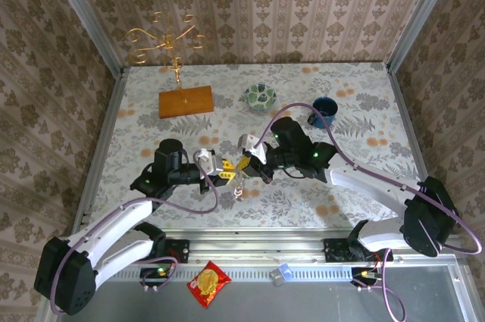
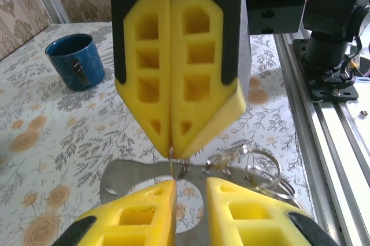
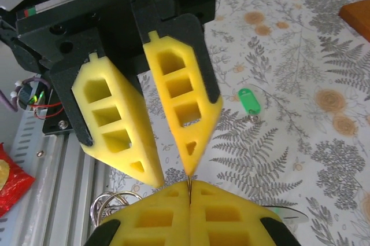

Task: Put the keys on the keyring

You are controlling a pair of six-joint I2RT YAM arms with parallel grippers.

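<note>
right pincer (image 2: 172, 144): clenched, its yellow pads pressed flat together and pinching a thin wire at the tips.
keyring (image 2: 171, 159): the thin dark wire caught in the right pincer's tips, running down out of them. The rest of the hoop cannot be traced.
left pincer (image 3: 170, 171): tip to tip with the right pincer. Its pads are parted with a clear gap and nothing is seen clamped between them; one fingertip is just beside the wire.
green-headed key (image 3: 248, 100): flat on the worktop (image 1: 341, 79), just past the left pincer's fingers, touching neither pincer.
silver rings (image 2: 263, 171): a bunch just below the meeting tips.
blue mug (image 1: 324, 107): upright, well apart, behind the right pincer.
snack packet (image 1: 208, 284): by the near rail, well apart from both pincers.
</note>
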